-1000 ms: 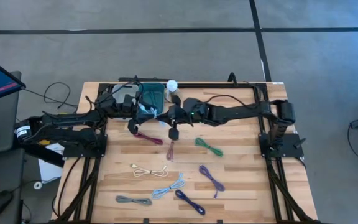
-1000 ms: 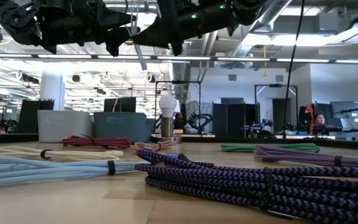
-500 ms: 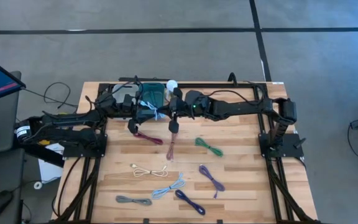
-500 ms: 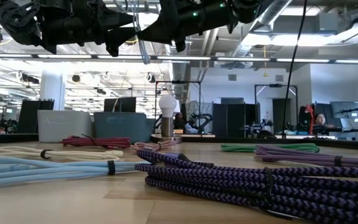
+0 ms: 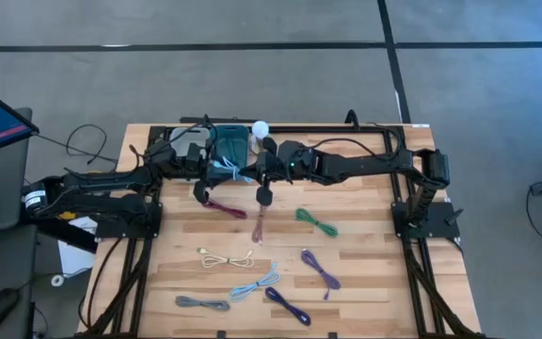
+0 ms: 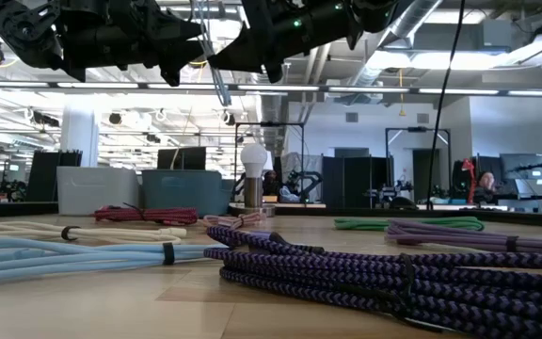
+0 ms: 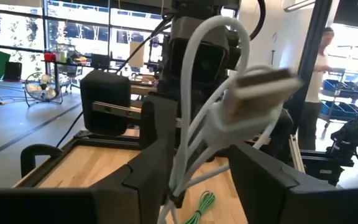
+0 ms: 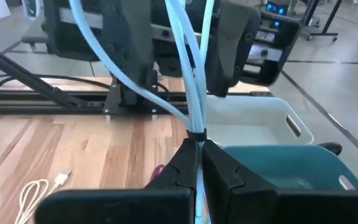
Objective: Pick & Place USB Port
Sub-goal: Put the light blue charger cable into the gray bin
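A pale blue USB cable (image 5: 231,170) hangs in the air between my two grippers, above the table's far part and just near of a teal bin (image 5: 232,143). My left gripper (image 7: 201,165) is partly open around the cable's bunched strands (image 7: 188,143). The cable's flat USB plug (image 7: 261,87) sticks out past those fingers. My right gripper (image 8: 197,163) faces the left one from the table's right and is shut on the same strands (image 8: 194,106). In the low view both grippers (image 6: 172,68) (image 6: 245,47) sit high above the table. My left gripper has several looped strands of the cable (image 7: 185,155) between its two fingers, coming level from the table's left. The plug end (image 7: 261,87) juts beyond the fingertips, clear of the table. My right gripper pinches the gathered strands (image 8: 196,134) at its fingertips, level from the table's right. The strands run straight on from there to the left gripper's fingers (image 8: 132,56), lifted clear.
A white bin (image 8: 253,121) sits beside the teal bin (image 8: 278,165), and a white bulb (image 5: 260,127) stands near the far edge. Several coiled cables lie on the wood: maroon (image 5: 224,207), green (image 5: 316,222), white (image 5: 227,260), purple (image 5: 320,271), dark blue (image 5: 287,305).
My right gripper has moved a little toward the table's far edge. The left arm has kept still with the cable.
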Tool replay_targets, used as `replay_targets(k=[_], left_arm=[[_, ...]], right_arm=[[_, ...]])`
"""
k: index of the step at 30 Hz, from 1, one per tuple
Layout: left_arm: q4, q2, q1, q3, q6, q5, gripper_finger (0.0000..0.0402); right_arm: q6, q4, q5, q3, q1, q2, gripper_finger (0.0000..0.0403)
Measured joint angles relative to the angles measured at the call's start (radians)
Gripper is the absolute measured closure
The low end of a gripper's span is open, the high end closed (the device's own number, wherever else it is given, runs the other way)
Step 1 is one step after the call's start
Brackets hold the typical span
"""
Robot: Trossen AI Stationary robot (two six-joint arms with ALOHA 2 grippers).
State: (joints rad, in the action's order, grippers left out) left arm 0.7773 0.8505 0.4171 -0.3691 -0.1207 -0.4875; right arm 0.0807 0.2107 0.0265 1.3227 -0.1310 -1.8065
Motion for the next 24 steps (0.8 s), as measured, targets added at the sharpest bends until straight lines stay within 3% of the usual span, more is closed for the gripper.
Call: replay_targets(k=[13, 17, 24], left_arm=[[0.001, 0.0, 0.0, 0.0, 0.0, 0.004, 0.0388], [0.0, 0.0, 0.0, 0.0, 0.006, 0.007, 0.0392], [-0.059, -0.06, 0.028, 0.001, 0.029, 0.0, 0.0393]], right_arm=[[-0.003, 0.008, 0.001, 0.0, 0.002, 0.001, 0.0403], [-0.008, 0.004, 0.002, 0.0, 0.001, 0.001, 0.0392], [-0.017, -0.069, 0.001, -0.002, 0.001, 0.018, 0.0335]])
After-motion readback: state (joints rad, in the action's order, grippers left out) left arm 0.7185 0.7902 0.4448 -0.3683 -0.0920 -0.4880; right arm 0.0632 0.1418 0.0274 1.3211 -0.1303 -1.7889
